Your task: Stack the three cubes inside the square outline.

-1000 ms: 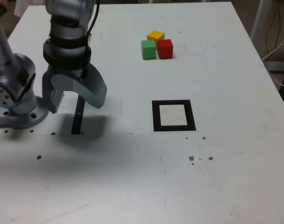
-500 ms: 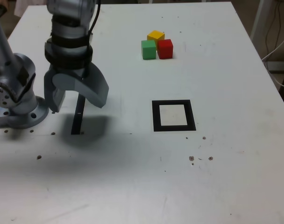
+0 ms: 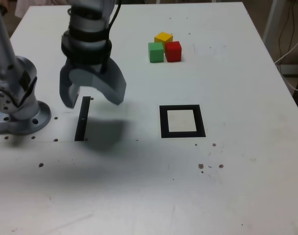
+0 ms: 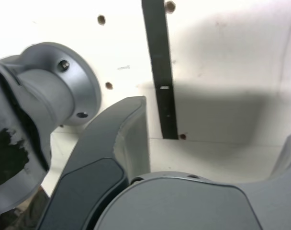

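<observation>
Three cubes on the white table (image 3: pixel 237 186), one of each colour: green cube (image 3: pixel 156 52), red cube (image 3: pixel 173 51), yellow cube (image 3: pixel 163 37), huddled together and touching at the far side, none stacked. One square outline (image 3: pixel 182 121) sits nearer the camera, well apart from them, its white centre bare. One gripper (image 3: pixel 92 98) hangs over the exterior view's left, jaws spread wide, gripping nothing, above the single straight black tape strip (image 3: pixel 82 119) and beside the arm's base (image 3: pixel 21 115). The wrist view catches only that strip (image 4: pixel 161 72), the base (image 4: pixel 45 91) and screw holes in the tabletop: no cubes, no outline there.
</observation>
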`<action>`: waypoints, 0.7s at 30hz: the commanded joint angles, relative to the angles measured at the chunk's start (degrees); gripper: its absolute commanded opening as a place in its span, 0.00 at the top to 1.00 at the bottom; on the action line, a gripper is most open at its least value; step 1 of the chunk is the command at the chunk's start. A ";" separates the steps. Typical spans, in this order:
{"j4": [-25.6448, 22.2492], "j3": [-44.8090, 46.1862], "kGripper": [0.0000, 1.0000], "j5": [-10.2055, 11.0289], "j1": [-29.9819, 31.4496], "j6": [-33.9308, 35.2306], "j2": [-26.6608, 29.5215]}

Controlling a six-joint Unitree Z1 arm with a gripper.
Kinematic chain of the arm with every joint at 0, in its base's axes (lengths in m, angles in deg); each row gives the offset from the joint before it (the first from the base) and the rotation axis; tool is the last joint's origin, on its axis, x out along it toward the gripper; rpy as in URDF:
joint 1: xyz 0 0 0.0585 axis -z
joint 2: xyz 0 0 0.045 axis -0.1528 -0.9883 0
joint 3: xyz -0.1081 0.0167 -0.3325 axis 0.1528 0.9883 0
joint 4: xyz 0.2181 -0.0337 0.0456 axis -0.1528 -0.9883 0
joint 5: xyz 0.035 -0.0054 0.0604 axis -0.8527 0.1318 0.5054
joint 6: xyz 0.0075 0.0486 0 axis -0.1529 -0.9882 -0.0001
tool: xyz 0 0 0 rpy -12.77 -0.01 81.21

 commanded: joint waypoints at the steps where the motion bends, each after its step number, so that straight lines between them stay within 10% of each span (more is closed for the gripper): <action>1: -1.11 -2.21 0.00 0.44 -0.95 -0.84 -1.12; 21: -11.43 -26.59 0.00 6.88 -13.49 -7.99 -13.14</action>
